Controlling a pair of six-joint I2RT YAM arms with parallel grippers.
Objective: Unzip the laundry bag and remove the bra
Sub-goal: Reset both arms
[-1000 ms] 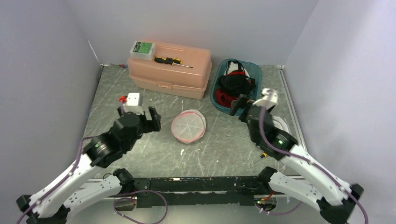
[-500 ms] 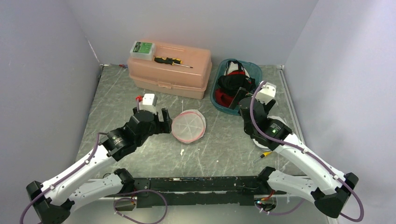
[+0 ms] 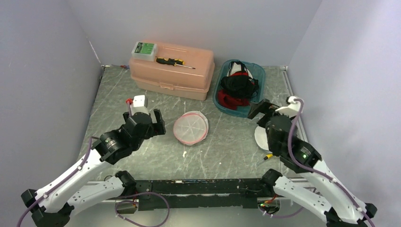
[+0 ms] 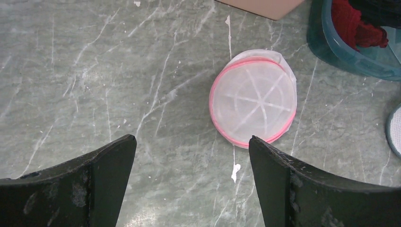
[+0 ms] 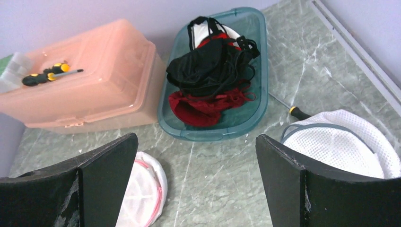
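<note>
A round white mesh laundry bag (image 3: 190, 128) with a pink rim lies flat at mid table, its zip shut as far as I can tell; it shows in the left wrist view (image 4: 253, 101) and the right wrist view (image 5: 142, 194). My left gripper (image 3: 144, 118) (image 4: 190, 139) hovers open just left of it, holding nothing. A second white mesh bag (image 5: 338, 142) with a grey rim lies at the right, partly under my right arm. My right gripper (image 3: 268, 109) (image 5: 196, 137) is open and holds nothing between the two bags. Black and red bras (image 5: 213, 66) are piled in a teal bin (image 3: 220, 101). No bra shows inside either bag.
A pink toolbox (image 3: 172, 71) stands at the back, with a yellow-handled screwdriver (image 3: 172, 61) and a small green box (image 3: 143, 49) on its lid. Another screwdriver (image 5: 295, 111) lies on the table beside the grey-rimmed bag. Walls close in on the left, back and right.
My left gripper went toward the pink-rimmed bag, then drew back to the left. My right gripper swung right and nearer, away from the teal bin. Both stayed open.
</note>
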